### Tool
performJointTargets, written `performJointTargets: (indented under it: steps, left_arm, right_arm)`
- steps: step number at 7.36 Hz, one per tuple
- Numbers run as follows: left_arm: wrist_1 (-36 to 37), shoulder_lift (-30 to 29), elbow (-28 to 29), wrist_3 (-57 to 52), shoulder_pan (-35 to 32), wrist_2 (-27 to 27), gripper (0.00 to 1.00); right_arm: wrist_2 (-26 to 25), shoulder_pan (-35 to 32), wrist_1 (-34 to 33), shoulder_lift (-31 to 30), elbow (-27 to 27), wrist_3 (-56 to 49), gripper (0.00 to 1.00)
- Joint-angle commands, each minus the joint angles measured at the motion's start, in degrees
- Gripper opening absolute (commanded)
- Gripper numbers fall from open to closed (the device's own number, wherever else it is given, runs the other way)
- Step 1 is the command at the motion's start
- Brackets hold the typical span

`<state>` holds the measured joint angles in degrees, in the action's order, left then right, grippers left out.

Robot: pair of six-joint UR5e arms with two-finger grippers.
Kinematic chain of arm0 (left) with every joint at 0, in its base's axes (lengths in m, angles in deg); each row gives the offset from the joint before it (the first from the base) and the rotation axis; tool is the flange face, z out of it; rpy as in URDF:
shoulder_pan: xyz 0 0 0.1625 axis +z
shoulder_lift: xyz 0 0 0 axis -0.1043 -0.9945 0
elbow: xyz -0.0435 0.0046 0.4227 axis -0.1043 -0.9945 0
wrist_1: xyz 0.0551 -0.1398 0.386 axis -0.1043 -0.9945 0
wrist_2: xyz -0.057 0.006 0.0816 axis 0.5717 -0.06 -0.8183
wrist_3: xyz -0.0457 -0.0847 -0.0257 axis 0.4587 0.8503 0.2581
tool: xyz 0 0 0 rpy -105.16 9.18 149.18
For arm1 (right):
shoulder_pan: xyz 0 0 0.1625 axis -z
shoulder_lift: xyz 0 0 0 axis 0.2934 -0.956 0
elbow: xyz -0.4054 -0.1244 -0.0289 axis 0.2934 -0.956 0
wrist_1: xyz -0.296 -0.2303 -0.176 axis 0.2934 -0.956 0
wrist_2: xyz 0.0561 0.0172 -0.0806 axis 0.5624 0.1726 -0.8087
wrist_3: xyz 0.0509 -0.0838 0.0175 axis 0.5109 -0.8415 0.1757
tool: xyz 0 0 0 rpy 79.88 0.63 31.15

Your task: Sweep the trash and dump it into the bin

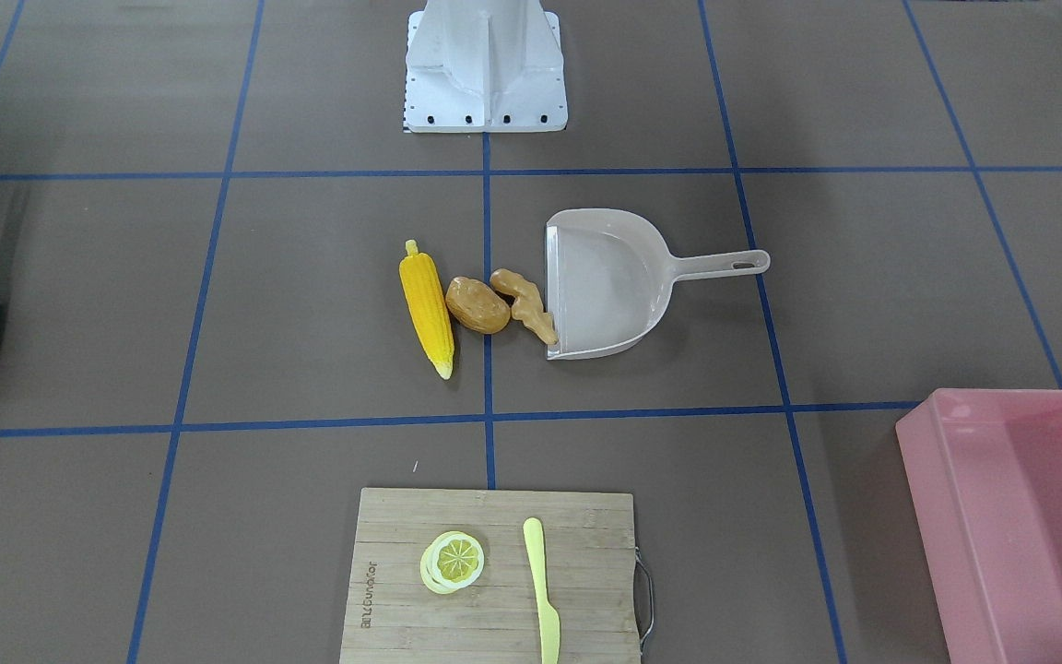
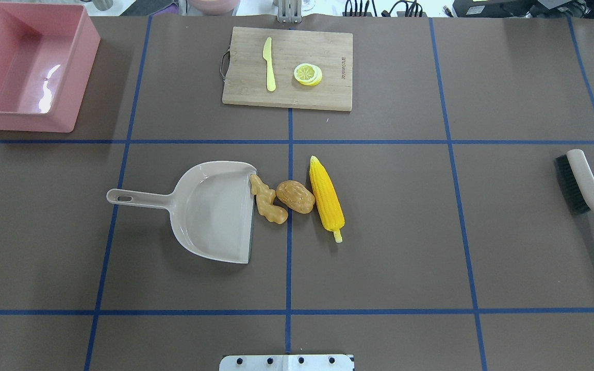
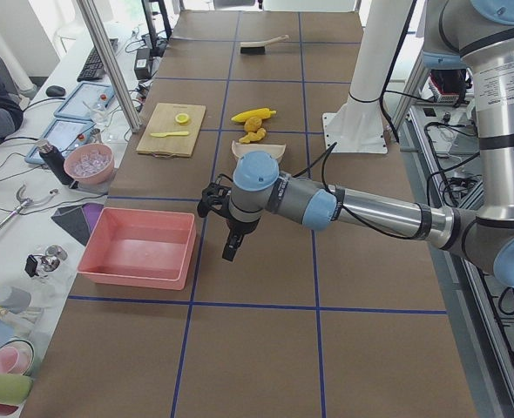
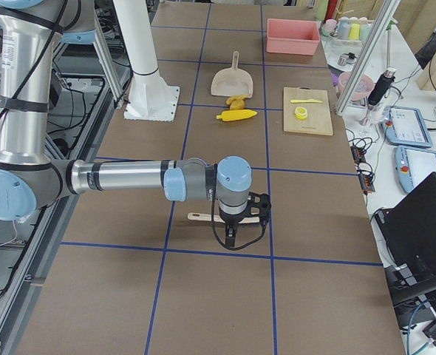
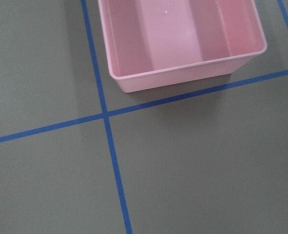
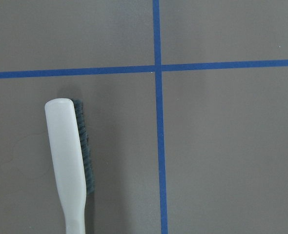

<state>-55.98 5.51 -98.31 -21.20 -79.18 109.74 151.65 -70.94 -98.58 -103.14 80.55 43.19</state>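
We judge the job hardly begun. In the overhead view the corn cob (image 2: 326,198), the potato (image 2: 295,197) and the ginger root (image 2: 268,201) lie in a row on the table at mid-table, none of them in the dustpan (image 2: 214,216), and the pink bin (image 2: 23,121), at about 10 o'clock from them in the far corner, is empty. The ginger touches the dustpan's lip, and the potato sits just beside it, against the corn. Picking up the brush, sweeping, lifting and dumping are all left. The corn's long axis runs from 11 to 5 o'clock, stub end at 5, toward the robot. The dustpan's mouth faces 3 o'clock, its handle 9. The brush (image 2: 583,180) lies well apart at 3 o'clock. The left gripper (image 3: 231,248) hangs near the bin and the right gripper (image 4: 233,237) over the brush. Both are open.
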Motion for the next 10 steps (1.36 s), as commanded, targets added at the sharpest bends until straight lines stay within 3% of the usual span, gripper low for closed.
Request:
performJointTargets:
  steps: [1,3,4,5,6,7,10]
  left_arm:
    - [-1.9,-1.0,-5.7,0.0,9.3,0.0,0.99]
    - [-12.2,-0.8,-7.2,0.0,18.9,-0.6,0.98]
    - [-12.8,-1.1,-7.3,-0.1,21.2,-0.8,0.98]
    - [-12.6,-2.4,-6.7,-0.1,25.3,-4.1,0.98]
    - [-12.7,-2.5,-6.9,0.0,30.1,-12.7,0.98]
    - [-12.7,-2.3,-7.4,-0.1,30.8,-15.9,0.98]
    - [-12.9,-2.6,-9.4,-0.1,31.7,-17.0,0.98]
  right_arm:
    - [1.5,-1.5,0.1,-0.5,0.0,-0.2,1.0]
    - [1.3,-1.3,-0.1,-0.3,-0.2,-0.2,1.0]
    - [1.4,-1.0,0.0,-0.3,-0.3,-0.4,1.0]
    - [0.4,-1.0,0.5,-0.7,0.1,-0.7,1.0]
    - [-0.7,-0.1,0.6,-0.5,0.8,-2.4,1.0]
    - [-0.4,0.2,0.5,-0.6,1.4,-2.0,1.0]
    - [0.0,5.7,0.2,-4.7,6.0,-2.3,1.0]
